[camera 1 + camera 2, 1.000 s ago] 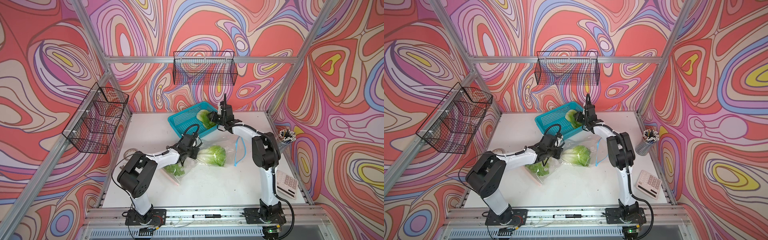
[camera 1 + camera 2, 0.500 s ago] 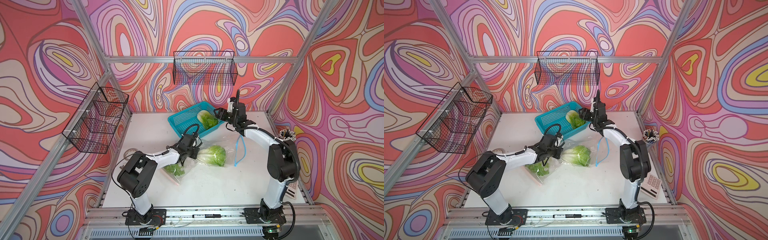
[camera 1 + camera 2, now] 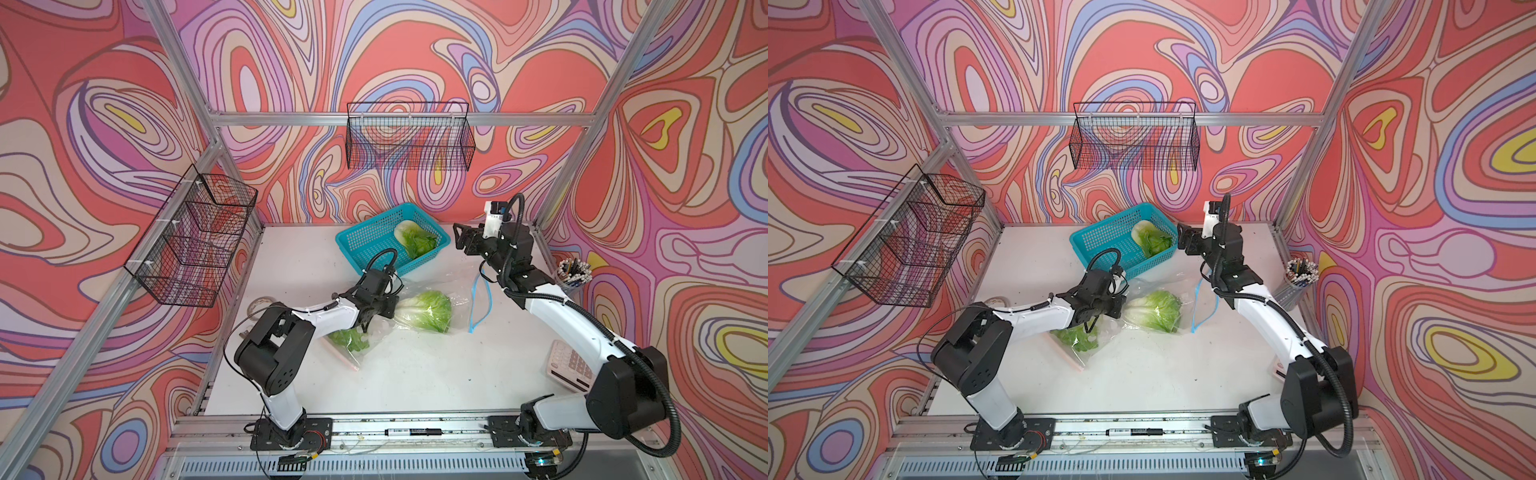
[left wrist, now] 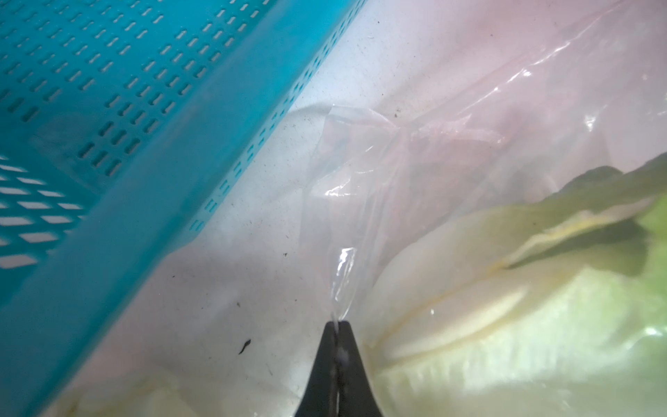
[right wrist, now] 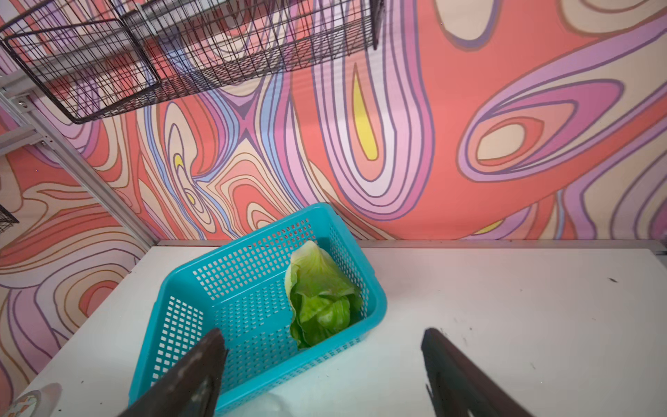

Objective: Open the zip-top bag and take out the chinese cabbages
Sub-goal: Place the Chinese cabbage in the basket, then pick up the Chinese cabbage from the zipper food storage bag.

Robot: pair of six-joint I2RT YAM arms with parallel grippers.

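Note:
The clear zip-top bag (image 3: 459,286) lies mid-table, its blue zip edge gaping on the right. One chinese cabbage (image 3: 428,311) lies inside it. A second one (image 3: 349,338) shows in clear film under my left arm. A third (image 3: 415,241) rests in the teal basket (image 3: 365,235), also seen in the right wrist view (image 5: 317,299). My left gripper (image 3: 388,309) is shut on a fold of the bag film (image 4: 343,274), with its tips (image 4: 338,325) pressed together. My right gripper (image 3: 461,241) hovers open and empty just right of the basket; its fingers (image 5: 202,361) stand wide apart.
Black wire baskets hang on the back wall (image 3: 409,137) and the left wall (image 3: 195,237). A pen cup (image 3: 575,274) and a calculator (image 3: 569,365) stand along the right edge. A tape roll (image 3: 259,305) lies near the left edge.
My right gripper has opened, left the cabbage in the teal basket and drawn back to the right of it. My left gripper holds the bag as before.

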